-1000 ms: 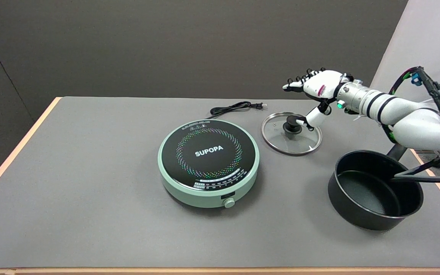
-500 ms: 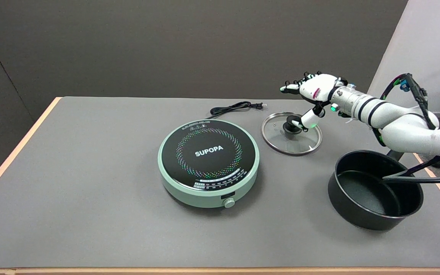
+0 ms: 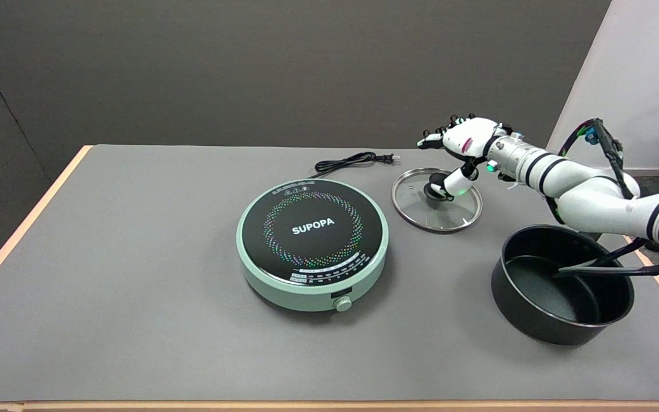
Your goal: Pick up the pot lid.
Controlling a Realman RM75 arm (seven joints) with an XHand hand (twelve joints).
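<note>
Nearest, the black pot point(image 3: 561, 284) stands on the surface point(image 3: 135, 320) with nothing visible inside; a dark cable from the arm hangs across its rim and could snag it as the arm lifts. Left of it sits the cooker point(image 3: 312, 243). Farther back the glass lid point(image 3: 437, 199) lies flat, knob point(image 3: 436, 191) up. The right hand point(image 3: 460, 150) hovers over it, fingers point(image 3: 435, 137) spread, thumb beside the knob, gripping nothing. A closure off-centre could slip off the knob or skid the lid. The cord point(image 3: 352, 161) lies farthest.
</note>
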